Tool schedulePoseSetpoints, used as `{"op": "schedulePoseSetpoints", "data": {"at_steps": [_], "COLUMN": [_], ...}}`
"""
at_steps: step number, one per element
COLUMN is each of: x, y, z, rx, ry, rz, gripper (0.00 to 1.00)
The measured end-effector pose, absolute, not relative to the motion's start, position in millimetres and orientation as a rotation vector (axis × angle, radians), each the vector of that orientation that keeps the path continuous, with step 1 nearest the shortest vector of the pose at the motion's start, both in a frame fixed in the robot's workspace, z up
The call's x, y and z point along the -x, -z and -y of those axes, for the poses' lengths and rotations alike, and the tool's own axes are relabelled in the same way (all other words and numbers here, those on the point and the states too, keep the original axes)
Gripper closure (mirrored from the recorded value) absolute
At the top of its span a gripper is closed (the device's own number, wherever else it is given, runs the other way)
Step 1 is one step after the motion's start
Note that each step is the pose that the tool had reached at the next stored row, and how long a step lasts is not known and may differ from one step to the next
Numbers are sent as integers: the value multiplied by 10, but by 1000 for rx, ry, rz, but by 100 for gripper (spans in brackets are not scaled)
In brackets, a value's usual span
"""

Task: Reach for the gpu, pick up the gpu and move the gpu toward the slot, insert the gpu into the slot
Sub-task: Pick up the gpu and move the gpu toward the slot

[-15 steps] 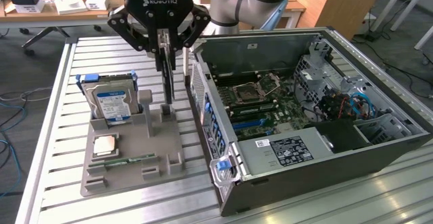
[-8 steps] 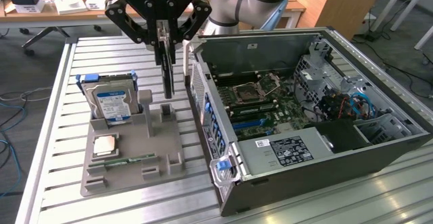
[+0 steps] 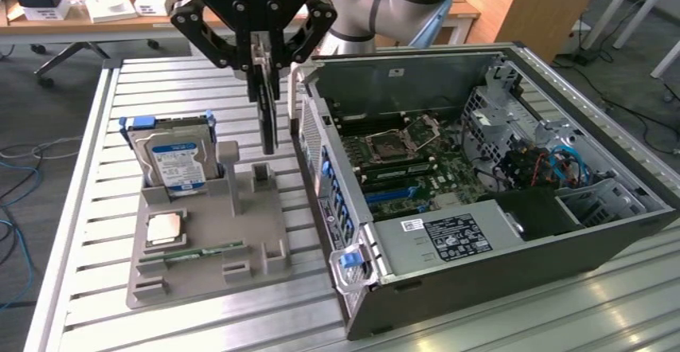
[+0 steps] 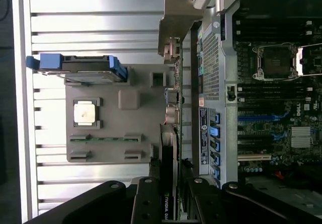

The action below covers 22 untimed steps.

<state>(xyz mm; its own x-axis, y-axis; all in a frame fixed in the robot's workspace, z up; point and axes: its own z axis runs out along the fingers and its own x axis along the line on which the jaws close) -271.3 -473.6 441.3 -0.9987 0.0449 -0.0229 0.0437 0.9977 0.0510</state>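
The gripper (image 3: 266,69) hangs over the gap between the grey parts fixture (image 3: 255,232) and the open computer case (image 3: 425,304). Its black fingers (image 4: 146,199) pinch the gpu (image 3: 270,125) from both flat sides, near one end of the card. The gpu hangs straight down from the fingers, edge-on in the exterior view and clear of the fixture below it. In the wrist view the card runs away from the fingers as a thin line, ending in its pale metal bracket (image 4: 177,12), just beside the case's perforated rear wall. The slot (image 3: 402,195), a long blue connector strip on the green motherboard (image 3: 447,169), lies inside the case, below the fingers and off to the exterior view's right, well apart from the card. On the fingers' other side, the blue-labelled hard drive (image 3: 175,157) stands upright in the fixture. A square CPU chip (image 3: 165,228) lies flat and a memory stick (image 3: 202,252) stands on its long edge nearer the fixture's front. Everything rests on a slatted aluminium table (image 3: 95,312).
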Motion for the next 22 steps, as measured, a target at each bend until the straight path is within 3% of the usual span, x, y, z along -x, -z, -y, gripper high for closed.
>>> {"op": "schedulePoseSetpoints", "data": {"at_steps": [22], "x": [1859], "y": [-4411], "z": [4733], "rx": [-69], "ry": [-79], "rz": [-3116], "gripper": [74]}}
